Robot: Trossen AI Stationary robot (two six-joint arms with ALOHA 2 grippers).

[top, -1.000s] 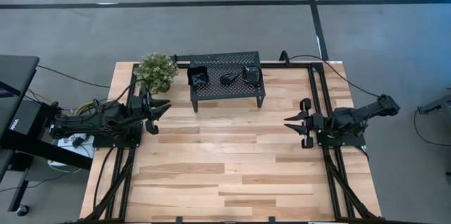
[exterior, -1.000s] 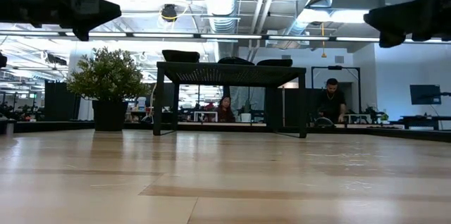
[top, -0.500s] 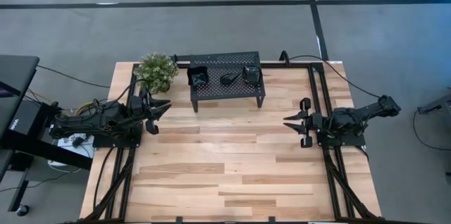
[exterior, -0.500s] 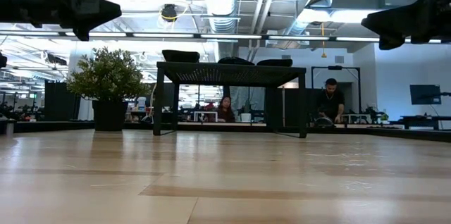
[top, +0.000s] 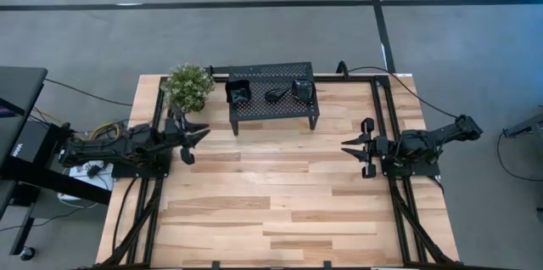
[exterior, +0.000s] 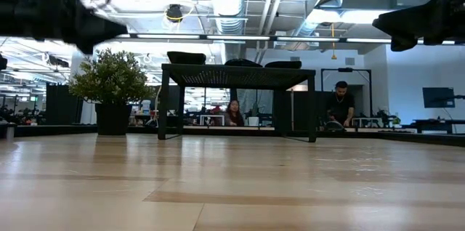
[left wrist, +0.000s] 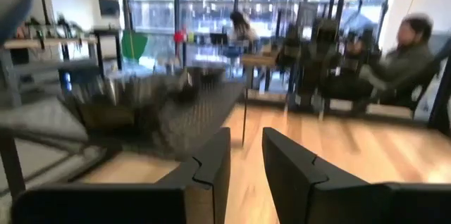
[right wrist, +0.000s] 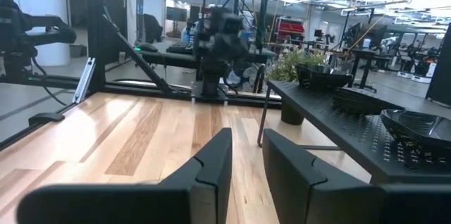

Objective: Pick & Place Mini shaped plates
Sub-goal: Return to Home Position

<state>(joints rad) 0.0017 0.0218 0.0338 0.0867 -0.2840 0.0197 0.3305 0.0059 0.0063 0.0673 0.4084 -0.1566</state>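
The mini shaped plates are glossy black dishes in three small stacks (top: 238,92), (top: 277,95), (top: 303,90) resting on top of a black perforated stand (top: 271,109) at the table's far middle. The low view shows them as dark shapes (exterior: 187,57), (exterior: 283,64) on the stand's top. My left gripper (top: 199,138) hovers open at the table's left side, level with the stand's near left leg. My right gripper (top: 346,149) hovers open at the right side, nearer than the stand. The right wrist view shows the plates (right wrist: 419,124) ahead of its fingers (right wrist: 211,168).
A small potted plant (top: 187,86) stands at the far left corner beside the stand. Black rails (top: 386,117) run along both table sides. The bare wooden table (top: 271,202) spreads between the arms and toward the near edge. People sit in the room beyond (exterior: 343,104).
My left gripper has moved a little toward the table's right and near side and dropped slightly; its picture is blurred with motion. The right gripper has barely moved. The plates have not moved.
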